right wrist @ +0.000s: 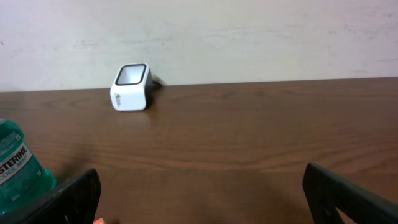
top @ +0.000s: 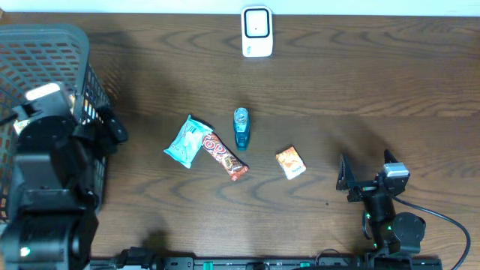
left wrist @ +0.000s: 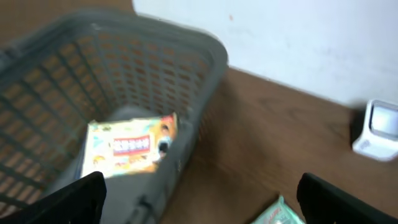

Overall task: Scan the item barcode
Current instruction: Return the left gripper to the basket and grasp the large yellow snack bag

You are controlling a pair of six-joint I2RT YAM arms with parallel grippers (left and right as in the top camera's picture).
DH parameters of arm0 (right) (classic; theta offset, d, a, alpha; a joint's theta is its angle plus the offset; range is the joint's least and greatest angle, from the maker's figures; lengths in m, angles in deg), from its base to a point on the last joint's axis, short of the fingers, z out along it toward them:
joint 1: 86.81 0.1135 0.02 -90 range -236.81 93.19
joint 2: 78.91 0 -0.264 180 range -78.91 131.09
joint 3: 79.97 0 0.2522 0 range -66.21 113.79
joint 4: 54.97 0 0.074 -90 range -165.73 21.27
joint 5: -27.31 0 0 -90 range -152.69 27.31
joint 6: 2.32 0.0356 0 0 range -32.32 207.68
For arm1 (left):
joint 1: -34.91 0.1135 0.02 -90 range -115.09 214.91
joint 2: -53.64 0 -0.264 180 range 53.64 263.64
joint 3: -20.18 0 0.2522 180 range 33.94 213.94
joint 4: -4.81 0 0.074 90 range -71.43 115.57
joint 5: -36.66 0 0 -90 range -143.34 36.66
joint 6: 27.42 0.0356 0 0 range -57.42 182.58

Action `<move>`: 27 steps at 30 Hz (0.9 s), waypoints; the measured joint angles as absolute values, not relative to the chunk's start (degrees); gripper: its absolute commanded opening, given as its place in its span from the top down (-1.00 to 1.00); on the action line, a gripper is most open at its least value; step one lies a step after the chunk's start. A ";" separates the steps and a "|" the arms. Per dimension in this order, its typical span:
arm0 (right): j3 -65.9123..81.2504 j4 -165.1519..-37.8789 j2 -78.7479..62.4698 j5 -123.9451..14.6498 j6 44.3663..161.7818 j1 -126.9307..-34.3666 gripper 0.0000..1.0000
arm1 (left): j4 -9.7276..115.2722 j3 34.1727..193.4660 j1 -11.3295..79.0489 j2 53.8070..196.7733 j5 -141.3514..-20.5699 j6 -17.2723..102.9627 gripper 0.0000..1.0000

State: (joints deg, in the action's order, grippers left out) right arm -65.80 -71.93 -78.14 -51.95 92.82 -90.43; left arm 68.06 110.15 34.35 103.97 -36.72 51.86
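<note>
Overhead, the brown wooden table [top: 337,67] fills the picture. A grey plastic basket [top: 45,45] stands at its left end. The left arm rises beside and partly over the basket, and the left gripper [top: 107,129] sits just off the basket's right wall. In the left wrist view its fingers [left wrist: 74,199] are spread wide with nothing between them, and a flat printed box [left wrist: 130,146] lies inside the basket.

The right gripper [top: 365,171] is low on the right side of the table. Its fingers [right wrist: 348,193] are also spread wide and empty, pointing toward the far wall.

Four goods lie loose in the middle of the table, apart from both grippers:
- a pale teal packet [top: 187,141]
- a red-and-brown snack bar [top: 225,156], touching the packet's right edge
- a blue-green bottle [top: 241,128] standing upright, just above the bar
- a small orange packet [top: 291,162], off to the right and nearest the right gripper

A white scanner [top: 256,31] stands at the far edge of the table, well apart from the goods. No barcode can be made out on any of them.
</note>
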 measured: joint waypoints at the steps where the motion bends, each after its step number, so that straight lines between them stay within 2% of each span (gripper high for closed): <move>1: -65.80 -71.93 -78.14 -51.95 92.82 -90.43 -0.98 | 68.54 111.46 34.66 104.19 -36.22 51.86 -0.96; 10: -65.82 -71.93 -78.14 -51.95 92.82 -90.43 -0.99 | 74.77 121.10 42.94 109.30 -33.66 51.10 -0.96; 27: -65.82 -71.93 -78.14 -51.95 92.82 -90.43 -0.98 | 77.96 121.69 60.08 119.05 -37.22 42.42 -0.96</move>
State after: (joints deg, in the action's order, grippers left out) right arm -65.82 -71.93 -78.14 -51.95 92.82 -90.43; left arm 77.96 121.69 60.08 119.05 -37.22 42.42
